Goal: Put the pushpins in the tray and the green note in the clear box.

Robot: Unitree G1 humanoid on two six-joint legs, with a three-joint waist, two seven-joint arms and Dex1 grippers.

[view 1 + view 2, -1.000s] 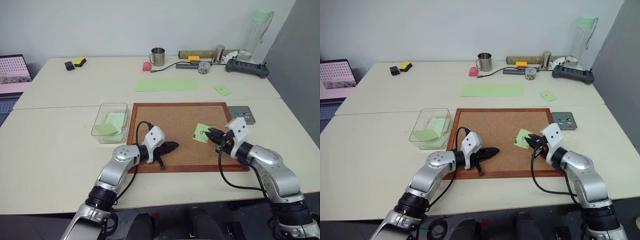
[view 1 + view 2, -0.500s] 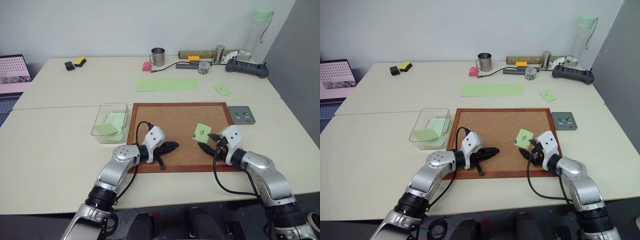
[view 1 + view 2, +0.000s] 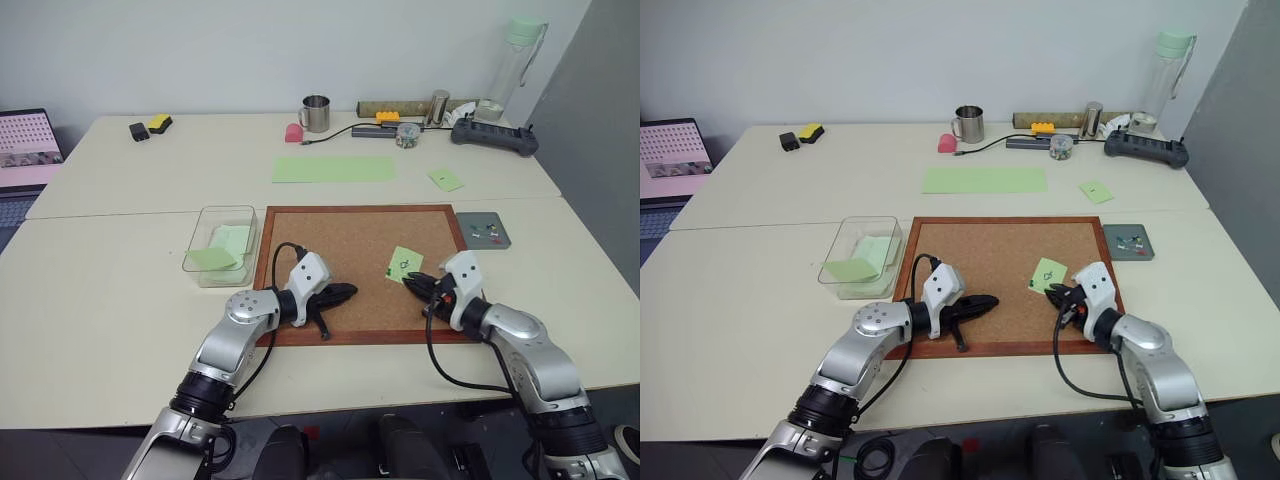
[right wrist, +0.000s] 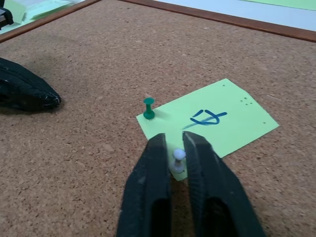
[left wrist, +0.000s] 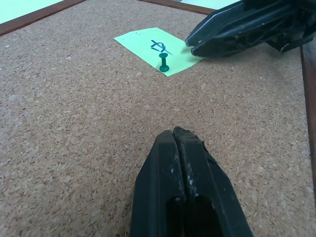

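Corkboard [image 3: 350, 250]: right claw [image 4: 177, 150] grips upright white pushpin [image 4: 178, 157] on green note [image 4: 210, 121]

Bright, even room light washes the pale worktop [image 3: 120, 290], no glare anywhere. Shadows stay soft: a faint smudge beside the green pushpin [image 4: 148, 108] on the cork board [image 4: 89, 163]. Up close, the left gripper's fingers [image 5: 168, 197] go slightly soft; the cork grain reads crisp.
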